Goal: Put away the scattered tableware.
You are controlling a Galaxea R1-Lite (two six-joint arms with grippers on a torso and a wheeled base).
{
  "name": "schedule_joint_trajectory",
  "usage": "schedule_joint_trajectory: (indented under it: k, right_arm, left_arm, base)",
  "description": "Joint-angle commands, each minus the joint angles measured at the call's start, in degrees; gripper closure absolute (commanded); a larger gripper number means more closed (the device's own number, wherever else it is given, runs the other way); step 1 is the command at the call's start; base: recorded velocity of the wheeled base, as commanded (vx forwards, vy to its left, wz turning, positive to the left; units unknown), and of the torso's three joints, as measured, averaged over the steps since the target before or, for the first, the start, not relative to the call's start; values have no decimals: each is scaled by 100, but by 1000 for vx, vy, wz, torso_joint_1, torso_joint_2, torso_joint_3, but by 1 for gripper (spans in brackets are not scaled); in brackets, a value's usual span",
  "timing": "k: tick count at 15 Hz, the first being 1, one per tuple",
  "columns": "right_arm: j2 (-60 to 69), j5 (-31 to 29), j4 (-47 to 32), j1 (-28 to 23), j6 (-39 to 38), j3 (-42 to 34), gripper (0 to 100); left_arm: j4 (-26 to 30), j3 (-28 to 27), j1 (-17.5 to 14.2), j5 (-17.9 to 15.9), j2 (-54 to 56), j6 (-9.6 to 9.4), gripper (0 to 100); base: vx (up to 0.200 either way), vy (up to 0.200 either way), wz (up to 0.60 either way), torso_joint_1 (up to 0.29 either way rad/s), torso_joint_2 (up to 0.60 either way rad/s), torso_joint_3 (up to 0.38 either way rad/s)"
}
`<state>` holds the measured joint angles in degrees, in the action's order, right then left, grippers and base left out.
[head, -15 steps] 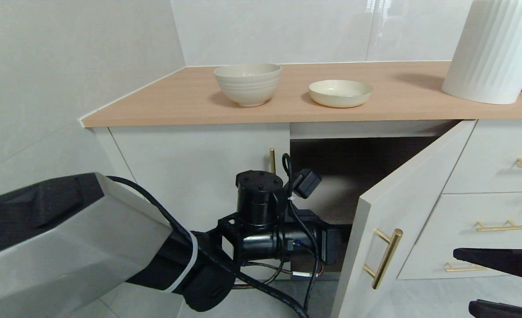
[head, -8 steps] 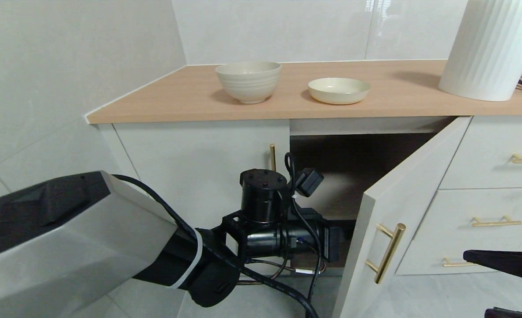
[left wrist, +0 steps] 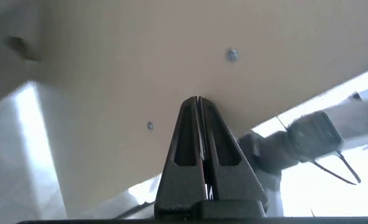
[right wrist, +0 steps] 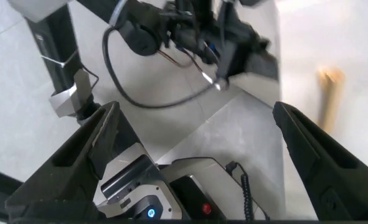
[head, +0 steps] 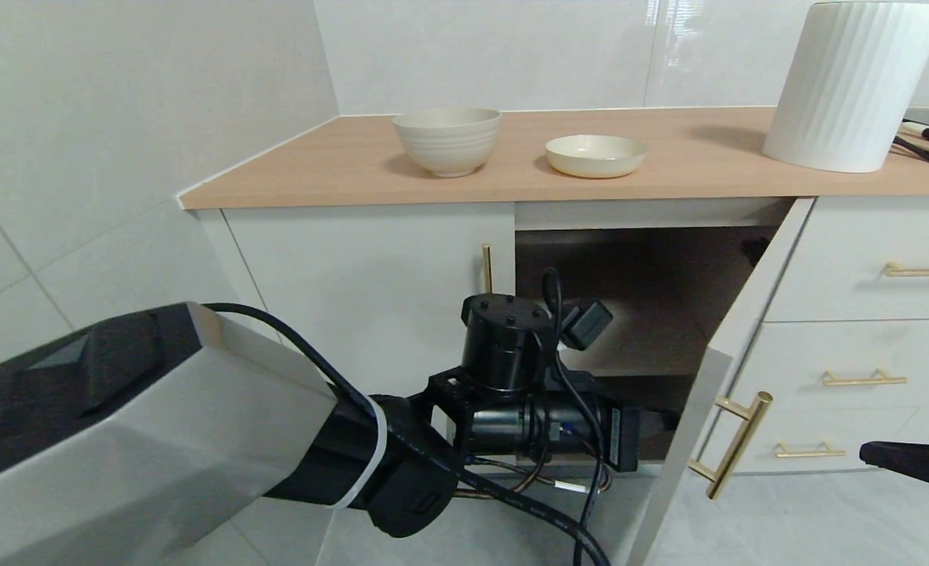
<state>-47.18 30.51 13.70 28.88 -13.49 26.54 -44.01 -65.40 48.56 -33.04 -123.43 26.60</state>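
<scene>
Jaws on the left gripper (left wrist: 197,102) are pinched fully closed on nothing, tips close to a beige panel. Right gripper (right wrist: 196,118) jaws are spread wide, also holding nothing. Ribbed cream bowl (head: 446,140) and shallow dish (head: 595,155) sit side by side, not touching, on the table (head: 339,169) at top centre, above the open cabinet door (head: 751,314).

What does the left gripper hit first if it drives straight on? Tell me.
Most likely the inner face of the open cabinet door. The shut left gripper points straight at that panel, touching or nearly so; depth is unclear.
</scene>
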Motion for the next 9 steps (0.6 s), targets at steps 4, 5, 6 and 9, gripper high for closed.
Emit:
schedule_joint_trajectory:
  k: [4, 5, 6, 9]
  right_arm:
    - [227, 499, 1, 4, 14, -70, 0]
    - [323, 763, 1, 4, 14, -79, 0]
    - [376, 860, 1, -5, 14, -79, 0]
    - [341, 869, 1, -5, 14, -70, 0]
  left_arm:
    - [1070, -1326, 928, 8, -340, 3, 100]
    - [1333, -1581, 1139, 8, -348, 3, 100]
    - [1395, -1651, 1191, 25, -331, 3, 100]
    - [1377, -1475, 1068, 438, -164, 12, 100]
  base:
    - [0, 0, 0, 0, 0, 0]
    - [0, 0, 0, 0, 0, 0]
    - [0, 0, 0, 0, 0, 0]
    - [0, 0, 0, 0, 0, 0]
